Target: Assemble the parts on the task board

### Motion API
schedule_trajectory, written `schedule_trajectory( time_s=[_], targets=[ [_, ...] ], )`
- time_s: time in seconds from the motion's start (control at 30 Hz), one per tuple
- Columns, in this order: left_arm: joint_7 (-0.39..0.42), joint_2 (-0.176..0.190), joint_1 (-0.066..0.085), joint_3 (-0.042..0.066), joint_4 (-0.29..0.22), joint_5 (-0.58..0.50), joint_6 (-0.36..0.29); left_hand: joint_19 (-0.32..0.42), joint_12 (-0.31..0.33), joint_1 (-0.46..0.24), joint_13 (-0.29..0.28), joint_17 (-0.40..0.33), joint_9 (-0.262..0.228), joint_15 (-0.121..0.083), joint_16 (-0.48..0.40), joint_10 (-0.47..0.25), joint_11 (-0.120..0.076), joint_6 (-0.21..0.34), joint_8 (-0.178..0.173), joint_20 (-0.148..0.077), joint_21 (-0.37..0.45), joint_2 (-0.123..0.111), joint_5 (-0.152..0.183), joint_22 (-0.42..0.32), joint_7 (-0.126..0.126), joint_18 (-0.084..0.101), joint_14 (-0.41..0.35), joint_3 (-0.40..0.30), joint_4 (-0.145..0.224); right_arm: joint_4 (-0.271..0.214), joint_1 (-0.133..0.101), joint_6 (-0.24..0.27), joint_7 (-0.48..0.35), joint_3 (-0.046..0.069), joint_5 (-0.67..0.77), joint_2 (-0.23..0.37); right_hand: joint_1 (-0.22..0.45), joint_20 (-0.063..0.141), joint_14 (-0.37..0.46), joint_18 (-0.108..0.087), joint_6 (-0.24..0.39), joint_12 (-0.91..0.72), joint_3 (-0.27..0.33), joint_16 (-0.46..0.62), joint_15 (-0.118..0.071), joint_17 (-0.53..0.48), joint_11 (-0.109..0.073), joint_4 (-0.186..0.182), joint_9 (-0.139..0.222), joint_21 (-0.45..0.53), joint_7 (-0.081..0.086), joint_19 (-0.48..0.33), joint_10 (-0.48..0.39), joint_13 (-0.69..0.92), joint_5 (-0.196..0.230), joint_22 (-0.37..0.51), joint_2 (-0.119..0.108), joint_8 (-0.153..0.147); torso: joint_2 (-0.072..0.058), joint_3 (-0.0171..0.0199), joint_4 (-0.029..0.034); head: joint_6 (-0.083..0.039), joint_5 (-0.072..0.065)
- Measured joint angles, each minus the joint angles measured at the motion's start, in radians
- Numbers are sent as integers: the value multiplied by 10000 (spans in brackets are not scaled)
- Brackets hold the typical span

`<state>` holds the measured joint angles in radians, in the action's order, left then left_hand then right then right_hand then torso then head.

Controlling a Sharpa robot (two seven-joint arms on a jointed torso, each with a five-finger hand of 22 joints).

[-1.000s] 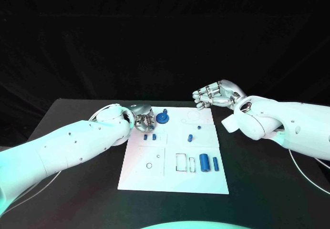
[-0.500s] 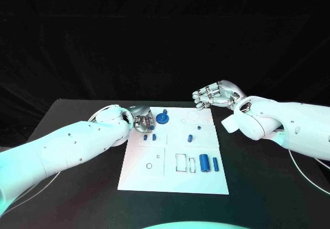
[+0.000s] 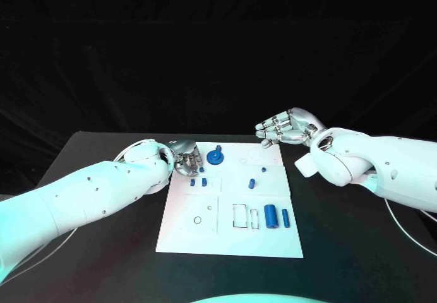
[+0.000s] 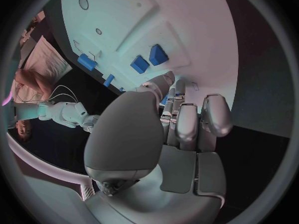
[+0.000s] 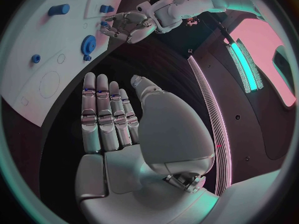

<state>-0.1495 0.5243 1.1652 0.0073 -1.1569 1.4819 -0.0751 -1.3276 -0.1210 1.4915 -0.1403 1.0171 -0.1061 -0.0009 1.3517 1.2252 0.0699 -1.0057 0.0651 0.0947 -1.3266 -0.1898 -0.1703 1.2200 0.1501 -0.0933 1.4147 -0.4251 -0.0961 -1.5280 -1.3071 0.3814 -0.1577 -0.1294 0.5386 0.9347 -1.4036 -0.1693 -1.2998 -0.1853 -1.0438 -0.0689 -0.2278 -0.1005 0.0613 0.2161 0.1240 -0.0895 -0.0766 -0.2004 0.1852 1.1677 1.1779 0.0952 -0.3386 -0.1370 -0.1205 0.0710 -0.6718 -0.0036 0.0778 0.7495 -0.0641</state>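
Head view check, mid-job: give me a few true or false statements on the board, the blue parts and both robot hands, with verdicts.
1. The left robot hand is at the far left edge of the white rectangular task board, beside the blue toothed gear. True.
2. The right robot hand holds a blue part. False: it holds nothing, fingers extended, beyond the board's far right corner.
3. The large blue cylinder lies on the board's near right area. True.
4. The gear lies off the board on the black table. False: it is on the board.

A black table (image 3: 109,252) stands before a black backdrop (image 3: 218,63).
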Motion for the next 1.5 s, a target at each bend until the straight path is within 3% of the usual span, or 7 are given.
schedule_trajectory(
  time_s=[0.17,0.3,0.37,0.5,0.73,1.13,1.5],
  targets=[
    [76,455,12,100,-419,-232,-413,227,105,-47,0,-402,31,76,-203,-74,74,36,0,41,260,-47,0,-315,36,-1,-121,-21,21,43,0,-261,573,0,2100,28,-377,702,-1571,0,-516,-295,-253,-1085,-623,714,-448,688,-81,-1513,-372,1281,598,19,78,-911,-22,138,10,-1,5,-43,-32],
    [253,1002,84,221,-978,-1101,-944,671,171,-87,1,-1606,31,98,-867,-121,121,-144,77,88,756,-68,0,-909,25,-42,-631,-64,-23,23,2,-549,1208,3,4528,38,-313,1002,-1649,3,-763,-294,-443,-2907,-813,1873,-682,896,-106,-3005,-512,1624,834,31,78,-2107,-81,138,10,-1,5,-89,-132],
    [371,1298,133,258,-1276,-1781,-1194,1164,224,-116,1,-2497,25,132,-1394,-200,197,-357,153,98,1271,-38,0,-1541,55,-295,-1038,-65,-23,-26,13,-677,1502,5,5647,37,-90,1043,-1667,320,-861,-294,-644,-4073,-902,2587,-698,891,-133,-4785,-609,1900,931,62,78,-3954,-142,138,8,-2,4,-111,-187],
    [690,1926,205,298,-1869,-3422,-1664,1778,224,-116,-9,-3498,17,163,-2050,-247,245,-507,200,123,1982,-38,0,-2353,143,-399,-1517,-137,-6,-151,74,-938,2076,5,7692,22,253,1044,-1667,696,-940,-29,-1060,-6484,-902,4698,-631,805,-188,-7592,-546,2136,754,53,86,-7010,-344,55,4,-4,3,-144,-244],
    [1537,2911,244,310,-2861,-6714,-2253,2723,160,-116,-64,-5102,47,186,-3160,-337,261,-578,200,147,3209,-37,0,-3679,142,-701,-2298,-233,90,-272,183,-1317,2962,2,10338,-74,579,871,-1665,1094,-868,16,-1505,-9812,-755,7777,-520,663,-227,-10705,-474,2632,275,-67,278,-10554,-631,0,-14,-20,7,-191,-348],
    [3151,3951,212,294,-4152,-11667,-2137,3164,7,-115,-116,-5297,91,207,-3418,-337,261,-578,200,160,3894,-37,0,-4414,142,-807,-2496,-103,131,-50,542,-1728,3675,2,11968,-465,693,749,-1665,1091,-591,16,-1533,-10562,-612,8411,-287,606,-202,-11242,-309,2571,-354,-175,490,-11245,-746,-39,-28,-84,24,-195,-465],
    [3656,4249,209,291,-4521,-12994,-1948,3199,7,-115,-129,-5309,94,207,-3424,-337,261,-577,200,195,3961,-37,0,-4455,142,-806,-2496,-48,131,397,884,-1837,3772,-4,12228,-839,693,692,-1665,1090,-591,15,-1516,-10890,-613,8714,-275,590,-202,-11527,-308,2629,-366,-173,543,-11582,-746,-39,-32,-73,18,-159,-477]
  ],
)
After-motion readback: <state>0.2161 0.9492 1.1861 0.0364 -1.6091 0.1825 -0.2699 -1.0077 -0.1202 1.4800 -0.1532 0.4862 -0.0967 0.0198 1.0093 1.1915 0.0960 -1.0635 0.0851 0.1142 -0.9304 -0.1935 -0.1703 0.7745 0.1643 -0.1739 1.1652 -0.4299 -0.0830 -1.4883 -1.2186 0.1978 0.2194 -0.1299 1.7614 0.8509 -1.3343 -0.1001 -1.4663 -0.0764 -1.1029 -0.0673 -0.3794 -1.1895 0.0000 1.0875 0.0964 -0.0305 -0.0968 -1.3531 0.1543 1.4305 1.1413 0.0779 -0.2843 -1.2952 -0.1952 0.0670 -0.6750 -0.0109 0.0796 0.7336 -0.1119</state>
